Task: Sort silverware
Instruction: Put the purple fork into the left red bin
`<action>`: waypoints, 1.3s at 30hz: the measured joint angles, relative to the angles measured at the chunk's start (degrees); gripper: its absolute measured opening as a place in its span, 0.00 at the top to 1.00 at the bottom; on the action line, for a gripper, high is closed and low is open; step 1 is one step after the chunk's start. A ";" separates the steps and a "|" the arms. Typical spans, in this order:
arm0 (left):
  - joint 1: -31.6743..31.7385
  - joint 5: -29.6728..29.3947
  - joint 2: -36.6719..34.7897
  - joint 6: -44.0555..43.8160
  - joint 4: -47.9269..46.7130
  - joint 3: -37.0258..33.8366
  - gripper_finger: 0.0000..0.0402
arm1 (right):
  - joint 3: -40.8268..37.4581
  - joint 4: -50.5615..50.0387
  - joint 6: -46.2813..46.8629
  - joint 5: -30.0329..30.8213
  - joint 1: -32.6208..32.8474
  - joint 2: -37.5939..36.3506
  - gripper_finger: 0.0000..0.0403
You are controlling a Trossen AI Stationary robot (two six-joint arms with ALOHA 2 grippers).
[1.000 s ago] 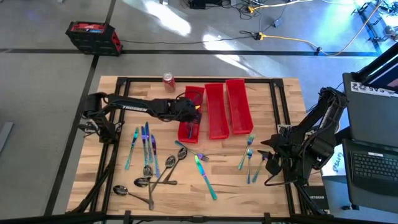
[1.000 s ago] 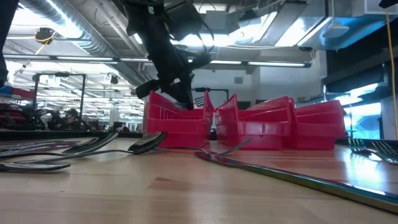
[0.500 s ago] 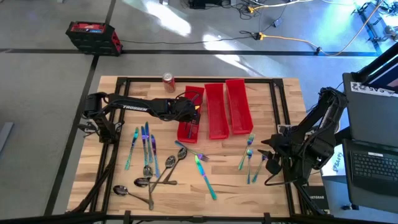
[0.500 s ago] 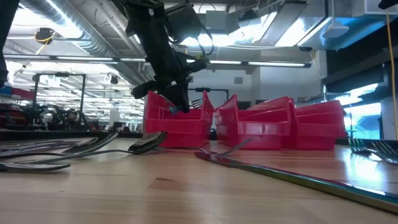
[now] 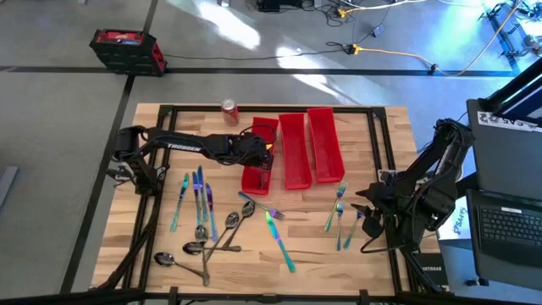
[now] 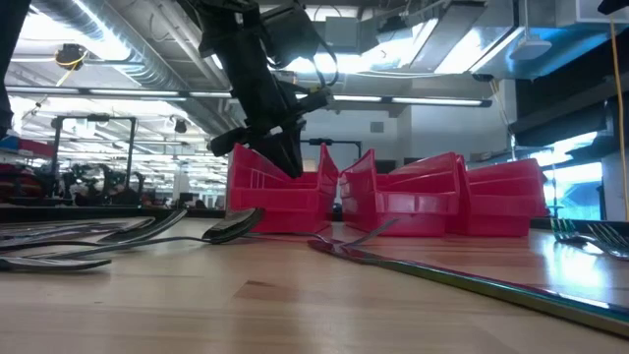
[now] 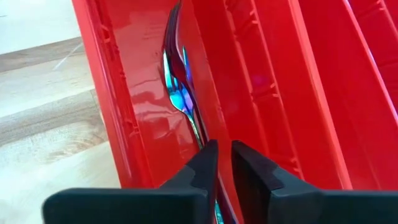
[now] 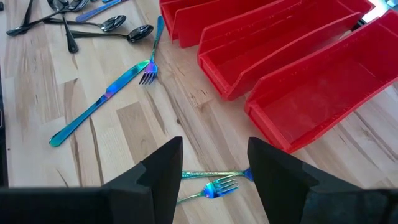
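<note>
Left claw [image 7: 224, 163] low inside the leftmost red bin [image 5: 257, 157], fingers a narrow slit apart with the handle of an iridescent fork [image 7: 180, 93] running between them; cannot tell whether it is pinched or already let go. The fork lies along the bin floor against the inner wall, tines away from the claw.

Right claw [image 8: 214, 163] open and empty, hovering over loose forks [image 5: 339, 207] on the right side of the surface.

Rest of the silverware is out on the surface: knives [image 5: 199, 193] and dark spoons [image 5: 203, 241] at left, a fork and knife [image 5: 275, 229] mid-surface. Soda can [image 5: 229, 110] stands just left of the leftmost bin's back end.

Risks, as judged:
- If the fingers keep some pinch when the claw lifts, the fork likely rides up and drops outside the bin or into the neighbouring one.
- Fingers sit close to the bin wall; a sideways exit could catch it and shove the bin against its neighbours.
- Spoons overlap; a grab there may bring two.
</note>
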 joint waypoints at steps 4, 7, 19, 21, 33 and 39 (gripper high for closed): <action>-0.39 -1.15 -0.07 0.96 0.45 -0.02 0.90 | 0.00 0.02 -0.02 0.00 0.00 0.00 0.59; -0.39 -1.76 -0.14 1.24 2.15 -0.02 0.89 | 0.00 0.04 -0.03 0.00 0.00 0.00 0.59; -0.26 -1.10 -0.22 1.77 3.56 -0.02 0.89 | 0.00 0.09 -0.07 -0.42 0.00 0.00 0.59; -0.28 -1.07 -0.22 1.78 3.28 -0.02 0.89 | 0.00 0.10 -0.09 -0.42 0.02 0.00 0.59; -0.52 -1.03 -0.22 2.79 4.68 -0.02 0.89 | 0.00 0.28 -0.11 -0.44 0.00 0.00 0.59; -2.15 -1.72 -1.80 6.93 7.08 -0.02 0.89 | 0.00 1.49 -0.99 -0.37 0.01 0.00 0.59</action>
